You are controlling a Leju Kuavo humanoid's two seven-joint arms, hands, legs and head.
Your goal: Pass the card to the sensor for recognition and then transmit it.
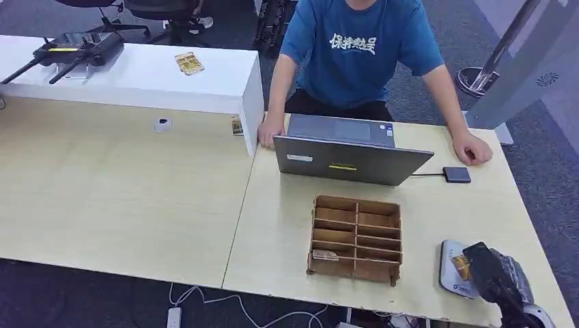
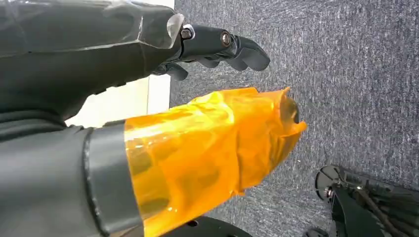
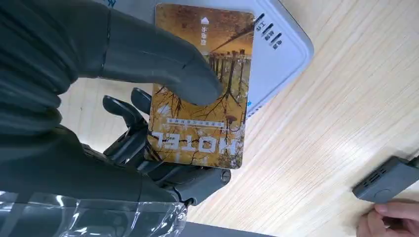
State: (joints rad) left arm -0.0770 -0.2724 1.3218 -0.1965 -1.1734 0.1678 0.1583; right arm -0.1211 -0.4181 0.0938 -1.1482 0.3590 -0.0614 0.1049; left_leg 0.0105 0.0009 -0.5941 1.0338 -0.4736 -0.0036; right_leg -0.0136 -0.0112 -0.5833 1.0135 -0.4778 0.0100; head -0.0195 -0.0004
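A golden hotel key card [image 3: 202, 89] is pinched between the thumb and fingers of my right hand [image 3: 148, 98]. The hand holds it flat over the white card sensor [image 3: 281, 54]. From the head view, my right hand [image 1: 495, 273] is at the table's near right corner, with the card [image 1: 461, 266] above the white sensor pad [image 1: 450, 270]. My left hand [image 2: 212, 44] hangs beside the table edge over grey carpet, holding nothing, its fingers loosely curved and its thumb wrapped in orange film [image 2: 212, 153].
A wooden divided card box [image 1: 356, 237] stands left of the sensor. A person in a blue shirt [image 1: 358, 48] sits behind a grey laptop [image 1: 348, 154], one hand near a small dark hub [image 1: 456, 174]. Another card [image 1: 188, 63] lies on the white raised shelf [image 1: 136, 75].
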